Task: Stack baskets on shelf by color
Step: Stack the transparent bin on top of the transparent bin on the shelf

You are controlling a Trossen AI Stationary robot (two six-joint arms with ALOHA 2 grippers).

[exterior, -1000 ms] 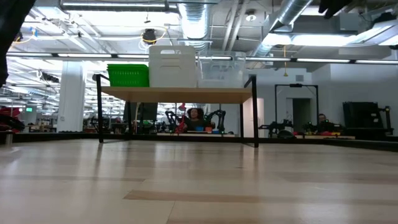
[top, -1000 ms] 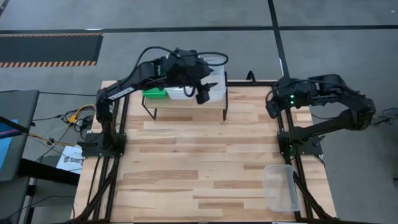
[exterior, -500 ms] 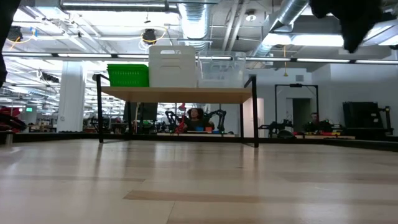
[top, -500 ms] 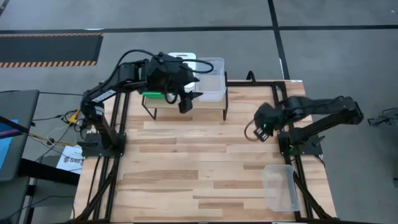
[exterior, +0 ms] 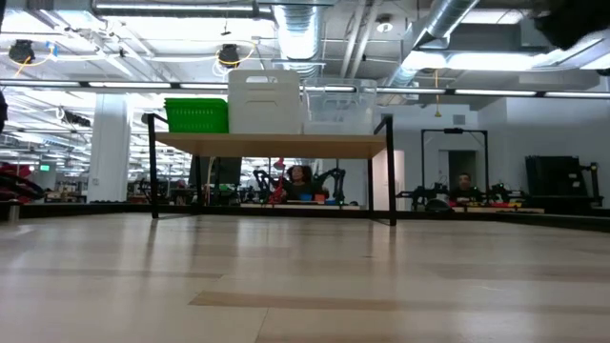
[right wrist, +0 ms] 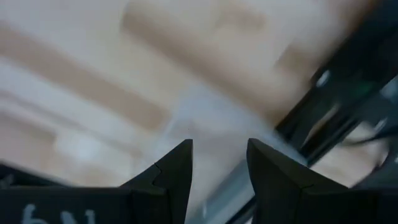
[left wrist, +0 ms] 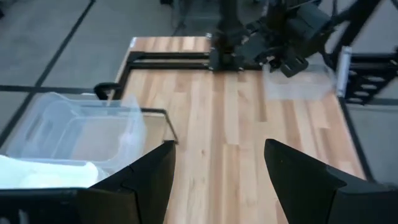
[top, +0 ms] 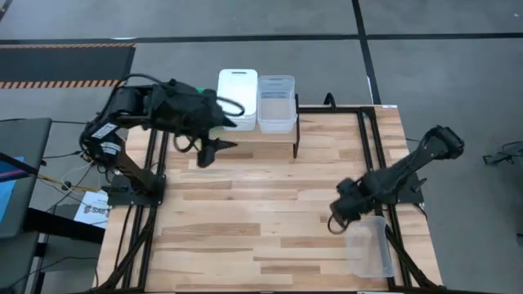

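on the shelf: green basket, white basket, clear basket side by side | left gripper fingers apart, beside shelf | right gripper fingers apart at lone clear basket | no legible writing

shelf: 1 | green stack: 1 | white stack: 1 | clear stack: 1 | loose clear basket: 1

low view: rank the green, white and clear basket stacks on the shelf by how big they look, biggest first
1. white stack: tallest and widest.
2. clear stack.
3. green stack: smallest. The clear one's edges fade into the room behind, but it still looks taller than the green one.
All three stand side by side on the shelf, so nearness hardly skews this.
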